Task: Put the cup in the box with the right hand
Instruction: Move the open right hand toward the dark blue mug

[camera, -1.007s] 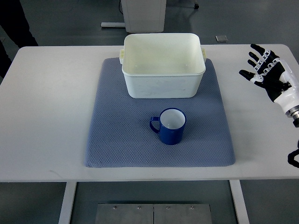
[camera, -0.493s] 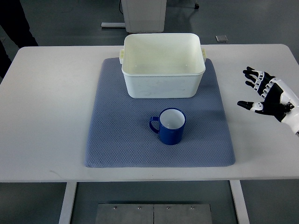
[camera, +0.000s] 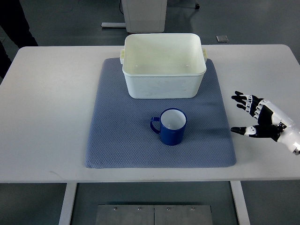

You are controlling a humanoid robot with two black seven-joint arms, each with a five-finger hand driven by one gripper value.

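Top view. Blue enamel-look mug with white interior stands upright on the blue-grey textured fabric mat, near the mat's middle and a little toward the robot's side. Its handle points to the picture's left. Mug opening faces up, nothing inside as far as the view shows.

White rectangular plastic box with small side lugs sits on the far part of the same mat, open top, interior bare. Mug is just in front of the box's near wall, apart from it, mat showing between them.

Right hand, black-and-white with jointed fingers, comes in from the picture's right edge. It is over the bare white tabletop, just past the mat's right edge and roughly level with the mug. Fingers splayed toward the mug's side, thumb set apart below them, palm open. Holding nothing, touching nothing that I can see.

Mug vs hand: mug is to the hand's left in the picture, well apart, with the right strip of the mat between them. No contact. Cannot tell the hand's height above the table from this steep angle.

Mat lies flat on the table, corners rounded, box's rear edge close to the mat's far edge.

Dark grey floor beyond the table; a white cabinet base stands behind the box.
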